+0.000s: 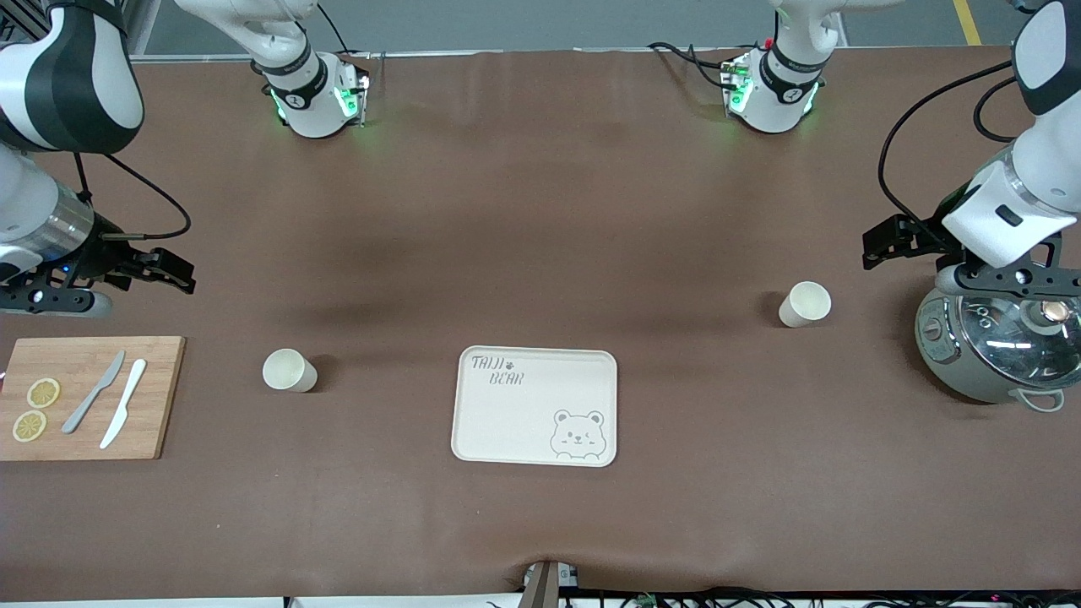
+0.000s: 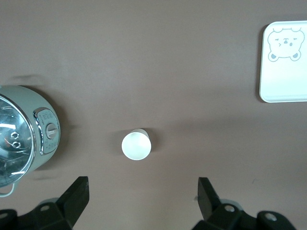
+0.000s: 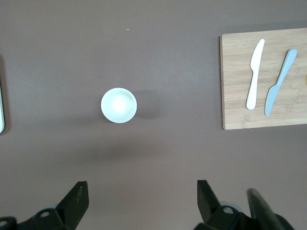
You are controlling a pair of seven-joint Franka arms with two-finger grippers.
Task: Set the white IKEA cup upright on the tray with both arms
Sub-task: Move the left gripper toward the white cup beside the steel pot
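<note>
Brown covering runs across the whole tabletop [image 1: 540,211], and much of me is cut off at the edges: both of my upper arms leave the front view, and each wrist view shows only the tips of my own black fingers. My left arm's wrist hangs over the grey cooker [image 1: 996,350] at its end of the tabletop and hides part of the glass lid.

My left end effector [image 2: 143,191] hangs in the air over bare covering beside the cooker, fingers spread wide, holding and touching nothing. My right end effector [image 3: 142,196] hovers over bare covering near the wooden board [image 1: 84,397], fingers likewise spread wide and empty.

One white cup [image 1: 804,304] stands upright near the cooker, toward my left arm's end. A second white cup [image 1: 289,370] stands upright between the board and the tray, toward my right arm's end. Neither cup touches anything else.

The cream tray [image 1: 535,405] with its bear drawing lies flat in the middle, nearer the front camera than the first cup and level with the second, with nothing on it.

On the board lie a grey knife [image 1: 93,392], a white knife [image 1: 123,414] and two lemon slices [image 1: 36,409].
</note>
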